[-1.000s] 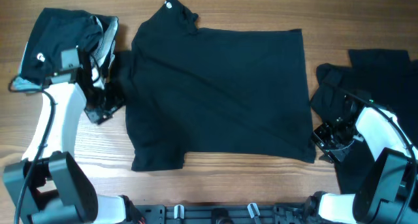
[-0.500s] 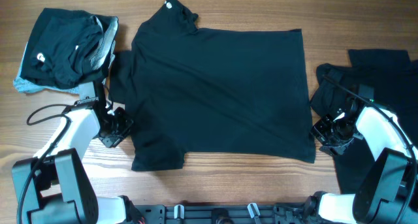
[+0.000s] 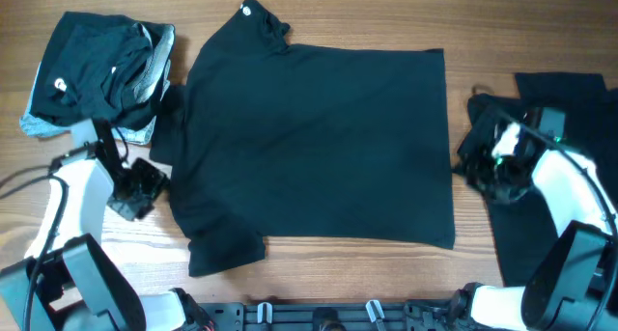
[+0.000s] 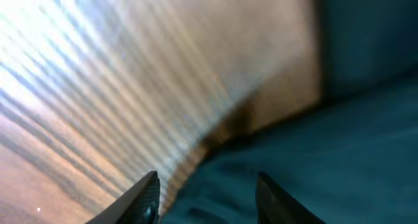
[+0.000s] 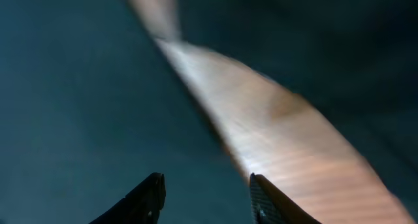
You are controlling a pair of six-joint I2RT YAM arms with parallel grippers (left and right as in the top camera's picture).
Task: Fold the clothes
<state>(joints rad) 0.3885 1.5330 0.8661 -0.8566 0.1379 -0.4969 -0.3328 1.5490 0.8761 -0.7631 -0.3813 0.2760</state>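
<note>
A black T-shirt [image 3: 319, 148] of soft, matte cloth lies spread flat at the centre of a wood-grain table [image 3: 386, 13], its small white collar tag [image 3: 247, 10] at the far edge and one short sleeve jutting toward the near left corner. Compared with half a second ago, the shirt has slid slightly left, its diagonal creases look smoother, and its sleeve sits nearer the table's front. The left gripper [image 3: 132, 191] has drawn back to the left and now sits just beside the shirt's left hem, while the right gripper [image 3: 475, 172] has risen along the right hem. In the left wrist view the left gripper [image 4: 209, 201] stands open and empty over the cloth's edge and bare wood. In the right wrist view the right gripper [image 5: 206, 201] is likewise parted and holds nothing, above a strip of wood between dark fabrics. A stack of dark garments [image 3: 92, 66] with a grey-blue piece [image 3: 39, 126] sits far left. A crumpled black garment [image 3: 483, 119] crowds the right arm.
</note>
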